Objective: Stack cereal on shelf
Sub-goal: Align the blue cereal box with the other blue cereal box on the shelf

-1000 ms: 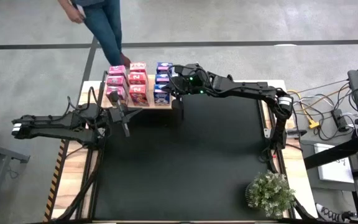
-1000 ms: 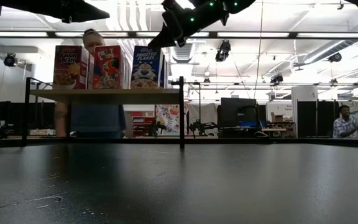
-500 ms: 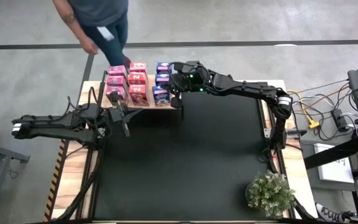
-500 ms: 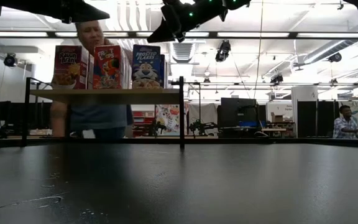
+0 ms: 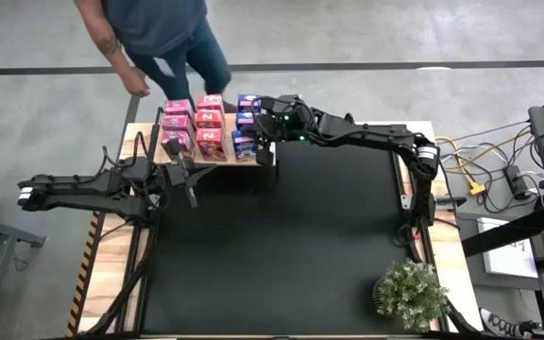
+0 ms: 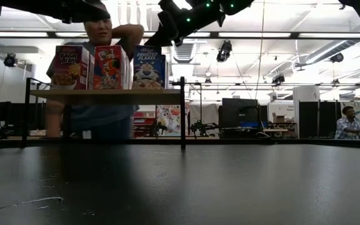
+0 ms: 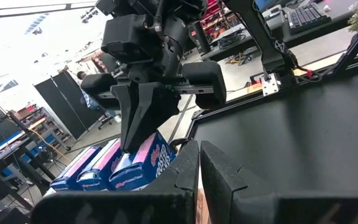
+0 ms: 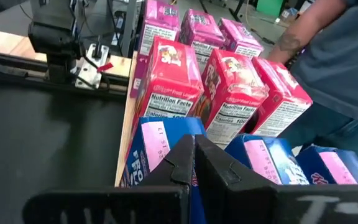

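Observation:
Small cereal boxes stand upright on the pale wooden shelf [image 6: 105, 95] at the table's far left: pink ones [image 5: 195, 127] in two rows and a row of three blue ones [image 5: 246, 121] at the shelf's right end. My right gripper [image 5: 261, 121] is shut and hovers over the blue row, its tips at the top of the near blue box [image 8: 157, 149]. My left gripper [image 5: 189, 189] is shut and level, just in front of the shelf's near edge, holding nothing. My right gripper [image 7: 135, 140] slants down from the table's right. Its shut fingertips stand at the pink top face [image 7: 146, 149] of the near blue box. I cannot tell whether they touch it. The box stands upright on the shelf.
A person [image 5: 154, 28] stands right behind the shelf at the table's far edge, one arm raised. A potted plant [image 5: 411, 293] sits at the near right corner. The black mat [image 5: 281, 246] spreads in front of the shelf. Cables [image 5: 484, 175] lie off the right edge.
The person behind the shelf has stepped toward the right and raised an arm. Both grippers and the boxes stay where they were.

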You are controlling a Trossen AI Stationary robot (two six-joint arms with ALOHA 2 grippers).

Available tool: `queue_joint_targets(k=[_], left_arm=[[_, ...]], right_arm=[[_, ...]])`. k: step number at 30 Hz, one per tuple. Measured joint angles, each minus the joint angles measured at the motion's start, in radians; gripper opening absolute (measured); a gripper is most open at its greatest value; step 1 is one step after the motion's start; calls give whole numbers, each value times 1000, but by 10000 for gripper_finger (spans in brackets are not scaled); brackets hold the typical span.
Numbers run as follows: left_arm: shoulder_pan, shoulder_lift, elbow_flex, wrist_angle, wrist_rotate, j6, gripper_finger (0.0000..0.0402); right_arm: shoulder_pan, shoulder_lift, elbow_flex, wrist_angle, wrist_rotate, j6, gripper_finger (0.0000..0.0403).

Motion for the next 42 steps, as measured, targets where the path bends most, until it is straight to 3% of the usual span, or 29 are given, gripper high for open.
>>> queue_joint_targets(k=[10,15,42], left_arm=[[0,2,0,-1,0,0,0],[0,2,0,-3,0,0,0],[0,2,0,-10,0,0,0]], right_arm=[[0,-7,2,-54,11,9,9],[5,-9,4,-80,85,9,9],[27,-24,1,-94,119,45,9]])
